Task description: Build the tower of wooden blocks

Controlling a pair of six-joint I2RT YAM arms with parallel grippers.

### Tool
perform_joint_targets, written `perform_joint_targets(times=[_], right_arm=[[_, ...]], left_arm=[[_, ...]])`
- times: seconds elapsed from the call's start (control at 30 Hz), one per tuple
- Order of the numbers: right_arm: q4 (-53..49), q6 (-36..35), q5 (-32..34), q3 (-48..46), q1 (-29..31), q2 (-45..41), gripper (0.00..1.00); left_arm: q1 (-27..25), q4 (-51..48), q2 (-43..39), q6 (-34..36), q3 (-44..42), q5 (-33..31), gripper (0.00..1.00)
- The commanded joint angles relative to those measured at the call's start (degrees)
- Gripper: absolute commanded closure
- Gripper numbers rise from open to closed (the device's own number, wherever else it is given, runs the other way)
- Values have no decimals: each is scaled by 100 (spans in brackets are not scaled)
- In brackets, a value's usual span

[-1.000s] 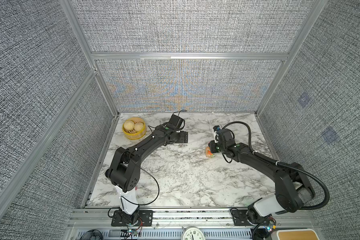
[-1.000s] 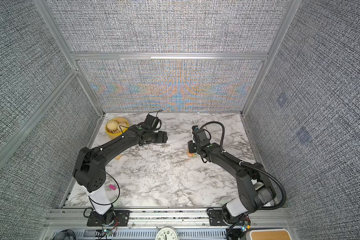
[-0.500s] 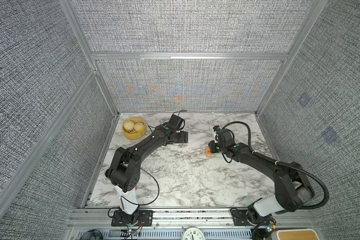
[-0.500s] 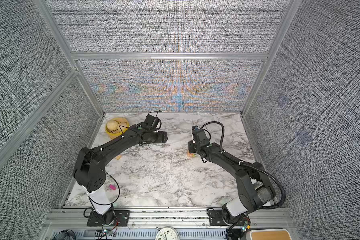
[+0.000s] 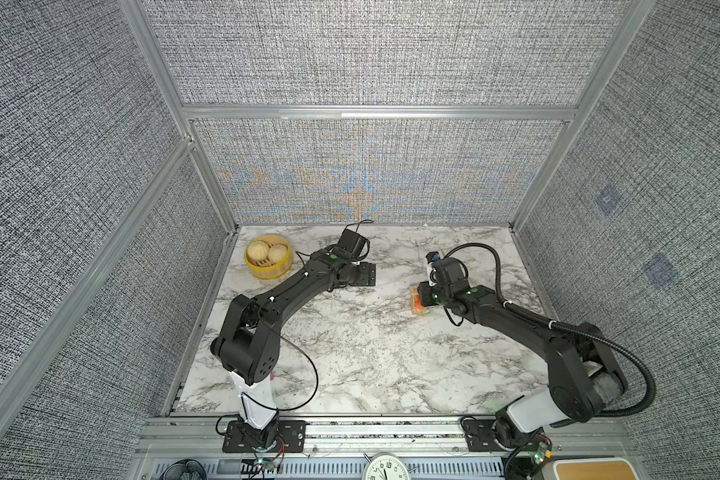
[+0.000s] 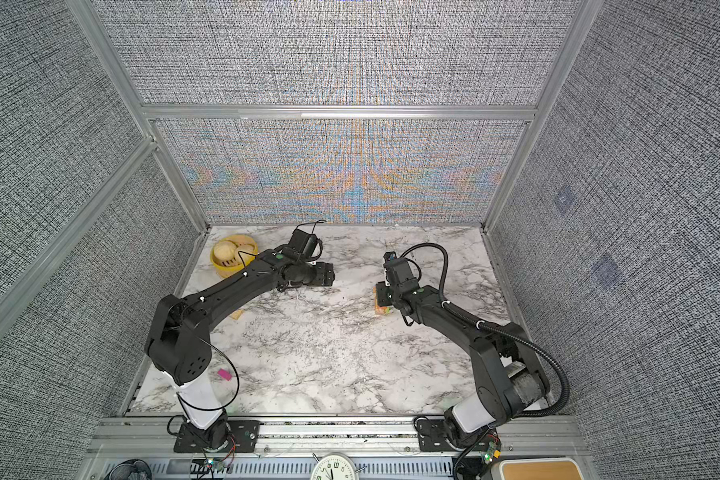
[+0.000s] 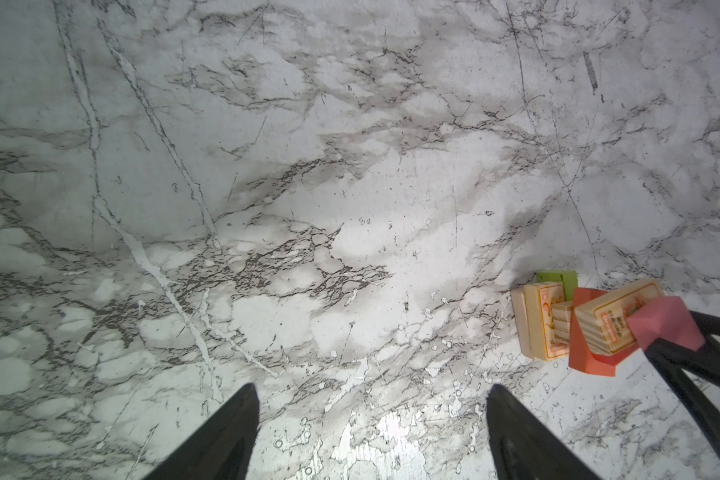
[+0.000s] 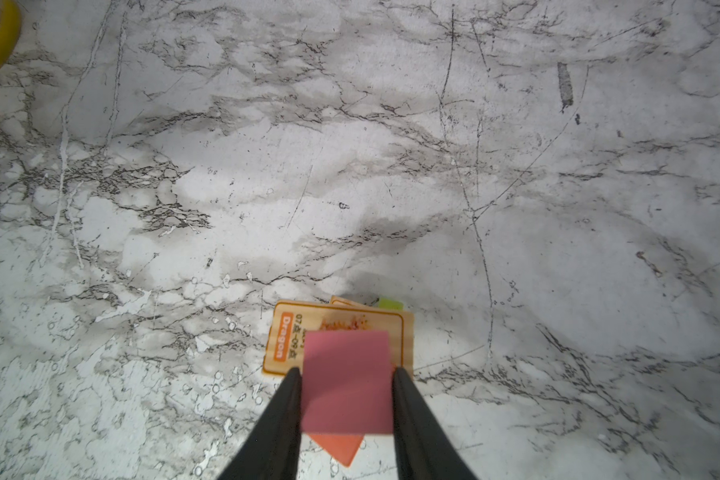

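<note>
A round yellow steamer (image 5: pixel 268 262) sits far left on the marble desk (image 5: pixel 350 353). The left gripper (image 7: pixel 371 395) hangs wide open and empty. Right of it, the tan, orange and green tower (image 7: pixel 599 324) carries a flat pink block (image 8: pixel 348 390). The right gripper (image 8: pixel 346 372) flanks it closely; grip or gap, I cannot tell.

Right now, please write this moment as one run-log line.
left jaws: open | right jaws: opening around pink block atop tower

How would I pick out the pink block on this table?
On the marble table, follow the right arm to its tip, where a small tower of blocks stands. The pink block is at the top, between the jaws. It is the stack's only pink piece; those below are tan, orange and green.
</note>
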Motion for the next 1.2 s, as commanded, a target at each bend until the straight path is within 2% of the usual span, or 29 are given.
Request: perform_joint_targets(times=[0.0, 0.47, 0.87, 1.0, 1.1, 1.17], right_arm=[[113, -1, 37, 64, 6, -60, 62], [96, 12, -15, 65, 0, -96, 58], [-2, -40, -11, 206, -5, -167, 43], [-185, -88, -60, 743, -11, 52, 41], [-395, -276, -414, 1183, -21, 410, 40], [-749, -494, -721, 1674, -33, 775, 44]], left_arm=[[13, -18, -72, -5, -14, -75, 14], [11, -106, -132, 1, 4, -132, 14], [23, -128, 105, -36, 91, -198, 16], [66, -169, 477, 20, 376, -99, 22], [115, -325, 663, -27, 589, -118, 27], [228, -180, 573, -155, 438, -40, 29]])
